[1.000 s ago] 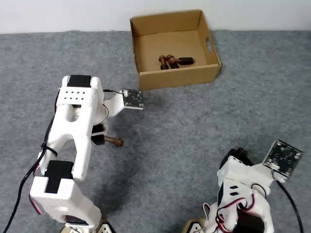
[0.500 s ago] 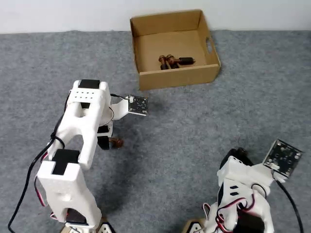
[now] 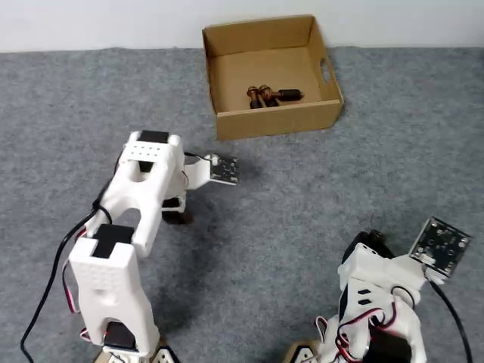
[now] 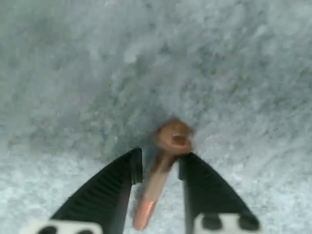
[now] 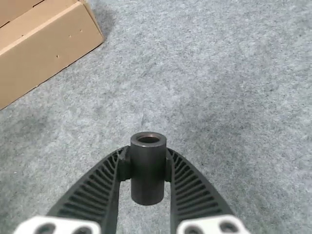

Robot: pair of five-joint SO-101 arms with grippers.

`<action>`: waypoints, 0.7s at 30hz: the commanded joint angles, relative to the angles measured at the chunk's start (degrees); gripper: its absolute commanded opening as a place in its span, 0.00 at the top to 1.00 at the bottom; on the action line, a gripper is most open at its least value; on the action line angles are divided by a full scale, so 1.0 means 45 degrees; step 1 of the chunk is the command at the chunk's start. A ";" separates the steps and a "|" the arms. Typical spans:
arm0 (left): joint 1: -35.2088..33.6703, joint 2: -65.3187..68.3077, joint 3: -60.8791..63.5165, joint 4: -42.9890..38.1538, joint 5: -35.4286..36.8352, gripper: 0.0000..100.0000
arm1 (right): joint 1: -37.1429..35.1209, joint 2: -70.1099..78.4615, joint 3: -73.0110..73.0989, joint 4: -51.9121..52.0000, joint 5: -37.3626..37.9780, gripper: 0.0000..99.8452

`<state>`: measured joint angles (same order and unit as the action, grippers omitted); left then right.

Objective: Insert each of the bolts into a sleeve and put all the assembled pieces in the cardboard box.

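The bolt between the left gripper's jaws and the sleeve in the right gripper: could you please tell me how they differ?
The bolt is copper-coloured; the sleeve is dark grey. The bolt is slender with a wider head; the sleeve is a stubby tube with an open bore. Shared: each is between the jaws of a gripper, the bolt loose at the left gripper, the sleeve clamped in the right gripper.

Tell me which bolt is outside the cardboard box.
The bolt between the left gripper's open jaws, on the grey carpet; the other bolts lie together inside the cardboard box.

bolt (image 4: 161, 171) blurred, boxed pieces (image 3: 265, 95) too small to count
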<state>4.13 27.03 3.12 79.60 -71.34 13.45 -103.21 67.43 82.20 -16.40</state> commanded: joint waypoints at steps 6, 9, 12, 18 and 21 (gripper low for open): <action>0.0860 -0.0059 0.0440 0.0840 -0.0059 0.98 | 0.0127 -0.0010 -0.0059 -0.0127 0.0117 0.99; 0.0840 -0.0215 0.0381 0.1309 -0.0059 0.99 | 0.0127 -0.0010 -0.0059 -0.0127 0.0117 0.99; 0.0723 -0.0801 0.0283 0.1954 0.0176 0.99 | 0.0127 -0.0029 -0.0059 -0.0127 0.0117 0.99; 0.0527 -0.3263 0.0498 0.2911 0.1328 0.99 | 0.0107 -0.0049 -0.0117 -0.0127 0.0117 0.99; 0.0234 -0.4982 0.1358 0.2989 0.2051 0.99 | 0.0049 -0.0049 -0.0137 -0.0107 0.0117 0.99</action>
<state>6.59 13.76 7.08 91.56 -65.19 13.45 -103.21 67.43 82.20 -16.40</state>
